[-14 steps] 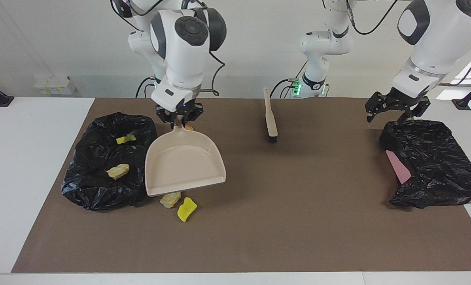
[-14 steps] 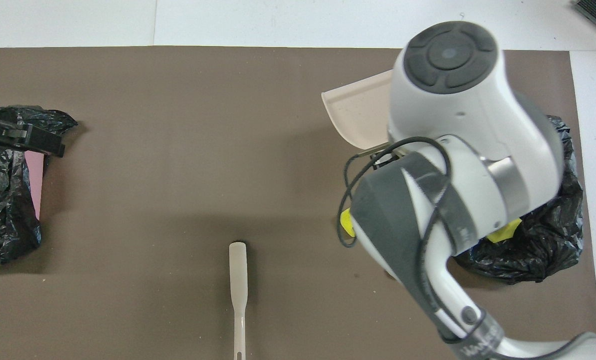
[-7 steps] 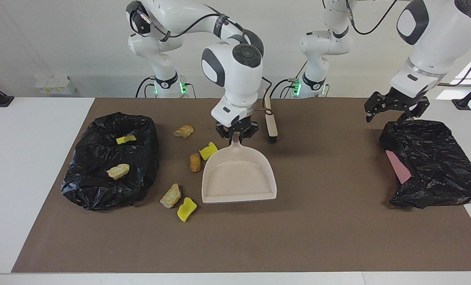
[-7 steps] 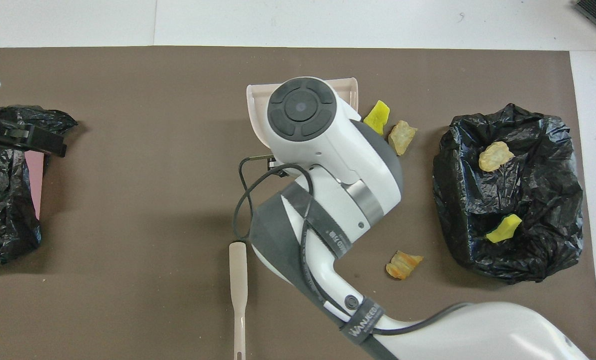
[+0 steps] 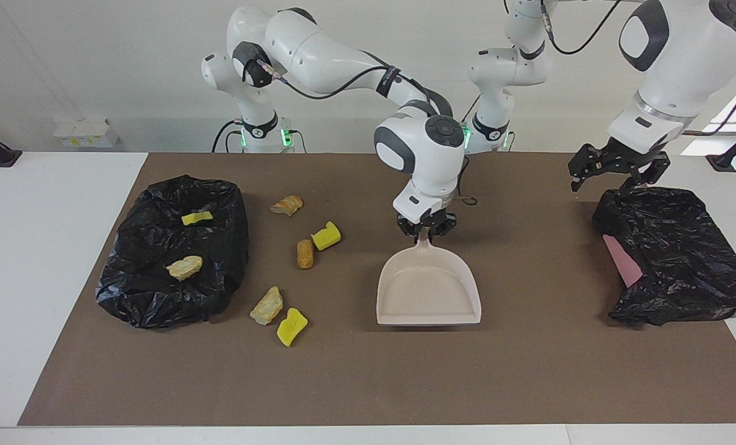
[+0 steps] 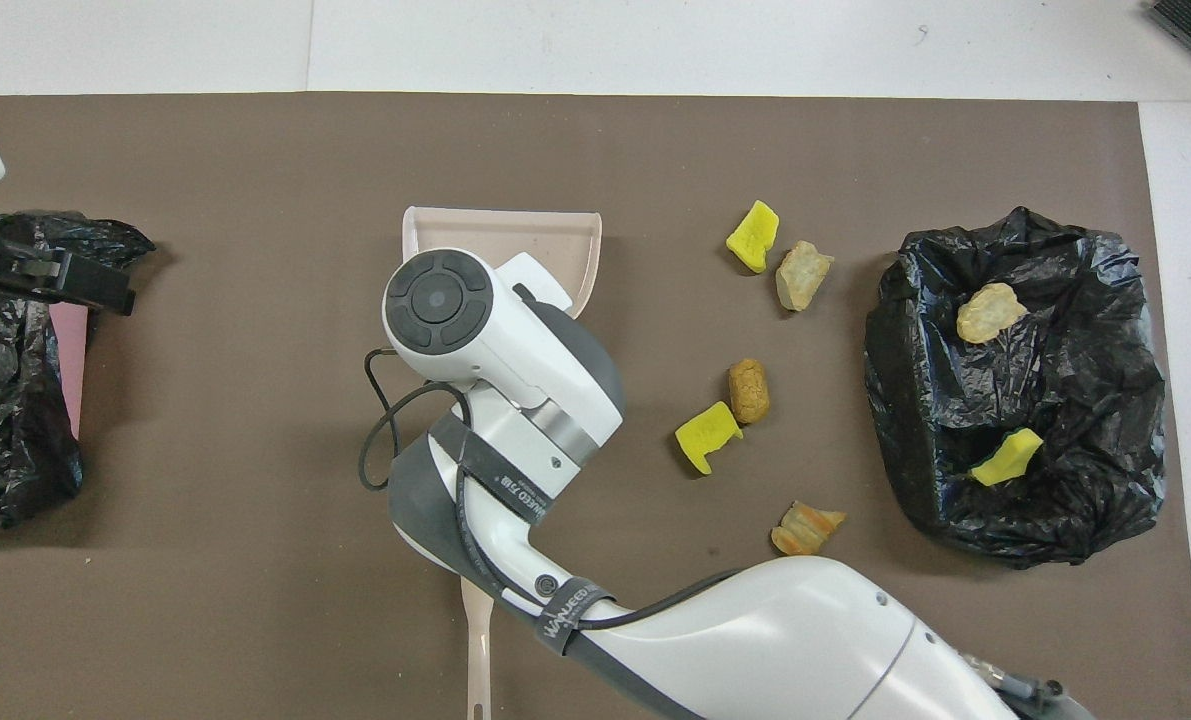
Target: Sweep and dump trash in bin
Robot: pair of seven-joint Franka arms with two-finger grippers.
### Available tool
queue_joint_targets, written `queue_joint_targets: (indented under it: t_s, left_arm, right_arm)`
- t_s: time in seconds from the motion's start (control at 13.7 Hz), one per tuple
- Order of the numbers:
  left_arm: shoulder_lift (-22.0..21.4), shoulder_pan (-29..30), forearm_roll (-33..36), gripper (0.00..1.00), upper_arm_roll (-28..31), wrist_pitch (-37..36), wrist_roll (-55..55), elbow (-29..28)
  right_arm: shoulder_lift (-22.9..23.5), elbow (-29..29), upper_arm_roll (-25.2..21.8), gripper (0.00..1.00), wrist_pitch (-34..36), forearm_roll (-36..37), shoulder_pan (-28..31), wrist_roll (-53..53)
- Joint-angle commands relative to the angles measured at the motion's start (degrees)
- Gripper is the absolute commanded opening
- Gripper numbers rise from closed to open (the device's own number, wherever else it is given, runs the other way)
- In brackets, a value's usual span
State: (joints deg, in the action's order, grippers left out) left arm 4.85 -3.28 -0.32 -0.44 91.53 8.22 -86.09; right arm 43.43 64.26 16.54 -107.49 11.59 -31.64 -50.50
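the right gripper [image 5: 427, 229] is clamped on the handle of the beige dustpan [image 5: 428, 292], whose pan is held farther out from its fingers above the brown mat [image 5: 368, 371]. the trash [image 5: 305, 253] sits loose toward the right arm's end, five pieces on the mat and two in the black bin bag [image 5: 170, 253]. the left gripper [image 5: 609, 176], fingers apart, hangs over a second black bag [image 5: 676, 259].

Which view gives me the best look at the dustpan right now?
The facing view. There the whole dustpan shows, from its handle, held by the right end effector, to its open lip, with nothing lying in the tray. In the overhead view the right arm covers the handle and most of the tray; only the lip end shows.
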Motion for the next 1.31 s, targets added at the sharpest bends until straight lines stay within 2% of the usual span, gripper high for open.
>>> queue_joint_targets:
  t_s: [0.0,0.15,0.44,0.66,0.8,0.95,1.02,1.09,1.24]
  left_arm:
    - [-0.7,-0.3,0.8,1.00,0.1,1.2,0.7,-1.4]
    - [-0.8,-0.4,0.8,1.00,0.1,1.2,0.7,-1.5]
    - [-0.5,-0.5,0.8,1.00,0.1,1.4,0.7,-1.7]
    - [-0.8,-0.6,0.8,1.00,-0.2,3.2,0.8,-4.1]
    - [-0.8,-0.6,0.8,1.00,-0.3,3.7,0.7,-5.1]
    - [-2.5,-0.6,0.8,1.00,-0.4,5.1,1.0,-8.8]
    - [-3.8,-0.9,0.7,1.00,-0.5,7.6,1.0,-11.2]
    - [-4.7,-1.5,0.7,1.00,-0.5,10.9,0.9,-13.6]
    - [-4.2,-2.1,0.8,1.00,-0.5,14.5,0.8,-14.8]
  right_arm:
    - [2.0,-3.3,-0.2,0.00,-0.6,-1.2,-0.7,-1.2]
    - [3.1,-3.1,-0.4,0.00,-1.0,-1.1,-2.0,-1.3]
    - [3.8,-2.0,-0.4,0.22,-0.9,-0.9,-2.6,-1.3]
    - [3.7,-0.9,-0.4,0.45,-0.9,-0.7,-2.6,-1.0]
    - [3.3,-0.7,-0.4,0.55,0.2,-0.1,-2.6,-1.0]
    - [1.7,-0.7,-0.3,0.67,0.3,-0.9,-1.8,-0.9]
    - [0.6,-0.7,0.0,0.77,0.3,-1.1,-1.3,-1.0]
    - [-1.3,0.0,0.2,0.84,0.3,-1.5,-1.5,-1.3]
    - [-8.8,7.8,0.2,0.89,0.4,-4.5,-1.7,-1.5]
